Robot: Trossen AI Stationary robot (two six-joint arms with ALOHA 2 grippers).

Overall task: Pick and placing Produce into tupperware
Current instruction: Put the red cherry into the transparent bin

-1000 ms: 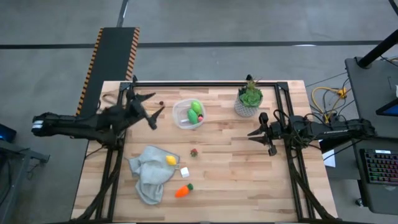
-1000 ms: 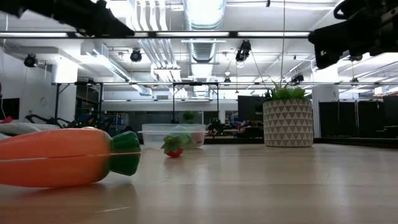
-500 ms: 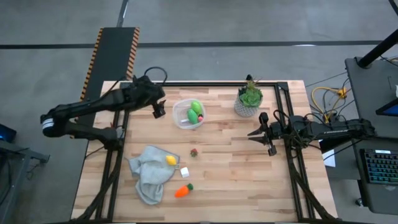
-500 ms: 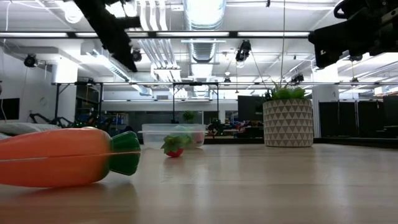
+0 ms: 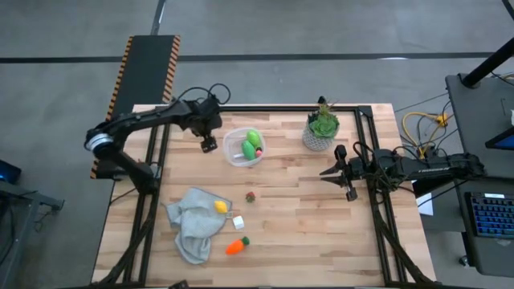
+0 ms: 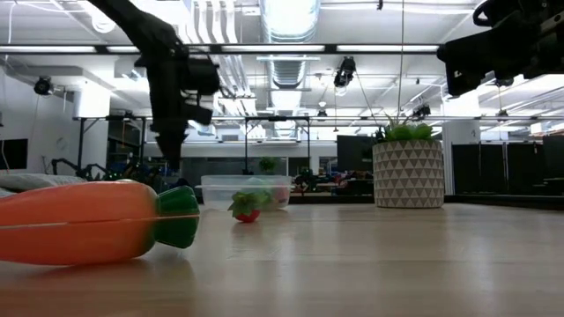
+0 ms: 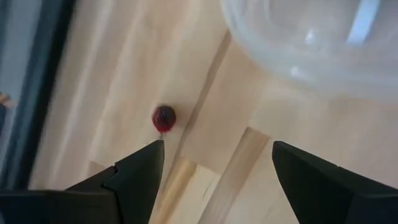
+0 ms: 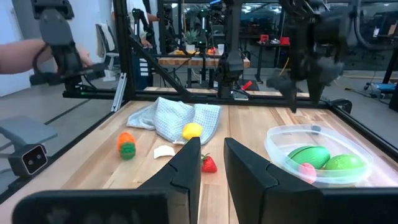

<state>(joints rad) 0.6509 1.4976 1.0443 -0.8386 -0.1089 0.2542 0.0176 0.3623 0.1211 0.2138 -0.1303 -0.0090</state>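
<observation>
The clear tupperware (image 5: 245, 148) stands on the table's far half and holds two green pieces (image 5: 251, 143) and a pink one. My left gripper (image 5: 209, 143) hangs open just left of it, fingers pointing down. In the left wrist view a tiny dark red berry (image 7: 163, 117) lies on the wood beyond its fingers, beside the tupperware's wall (image 7: 311, 50). A red strawberry (image 5: 250, 196), a lemon (image 5: 221, 206) on a grey cloth (image 5: 193, 226) and a carrot (image 5: 236, 246) lie nearer. My right gripper (image 5: 337, 173) waits at the table's right, narrowly open, holding nothing.
A potted plant (image 5: 321, 128) stands at the far edge, right of the tupperware. A small white cube (image 5: 238, 221) lies between the lemon and the carrot. A black frame runs along the table's edges. A person's arm (image 8: 18, 59) shows beyond the table's near side.
My left arm has swung from the table's left edge toward the far side and right, up to the tupperware's left side. Its gripper has tipped over and now points down at the table. Nothing on the table has moved.
</observation>
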